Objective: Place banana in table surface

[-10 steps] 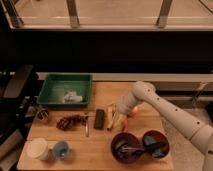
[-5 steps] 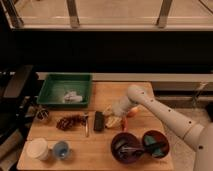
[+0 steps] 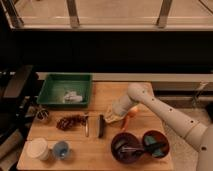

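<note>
The banana (image 3: 114, 120) is a small pale yellow cluster low over the light-brown wooden table surface (image 3: 105, 97), just right of a flat black bar (image 3: 101, 125). My gripper (image 3: 110, 115) comes in from the right on a white arm (image 3: 165, 116) and sits right on top of the banana, hiding most of it. I cannot tell whether the banana rests on the wood or hangs in the gripper. An orange carrot-like item (image 3: 131, 118) lies just right of the gripper.
A green tray (image 3: 60, 82) holding a pale item stands at the back left. A brown cluster (image 3: 70, 121) and a utensil (image 3: 86, 125) lie left of the bar. Two dark bowls (image 3: 126, 148) (image 3: 154, 142) stand front right, a white cup (image 3: 37, 148) and a blue cup (image 3: 61, 149) front left.
The arm has swung left and lowered. The gripper has moved down onto the banana, just right of the black bar.
</note>
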You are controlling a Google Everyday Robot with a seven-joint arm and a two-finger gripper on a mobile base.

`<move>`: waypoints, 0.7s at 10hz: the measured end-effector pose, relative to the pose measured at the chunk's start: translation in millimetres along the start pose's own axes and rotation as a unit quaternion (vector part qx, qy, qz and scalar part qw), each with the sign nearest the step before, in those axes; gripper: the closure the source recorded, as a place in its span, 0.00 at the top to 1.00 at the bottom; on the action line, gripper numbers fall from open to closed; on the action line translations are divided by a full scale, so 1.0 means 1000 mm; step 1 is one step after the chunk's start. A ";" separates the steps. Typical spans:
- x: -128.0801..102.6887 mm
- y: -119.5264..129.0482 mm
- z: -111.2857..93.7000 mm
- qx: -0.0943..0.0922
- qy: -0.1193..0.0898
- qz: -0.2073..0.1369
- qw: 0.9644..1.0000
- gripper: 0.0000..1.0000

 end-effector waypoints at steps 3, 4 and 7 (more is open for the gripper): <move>-0.021 -0.021 -0.041 0.036 -0.001 -0.028 0.999 0.00; -0.030 -0.029 -0.054 0.047 -0.002 -0.040 0.998 0.00; -0.053 -0.058 -0.095 0.087 -0.001 -0.077 0.993 0.00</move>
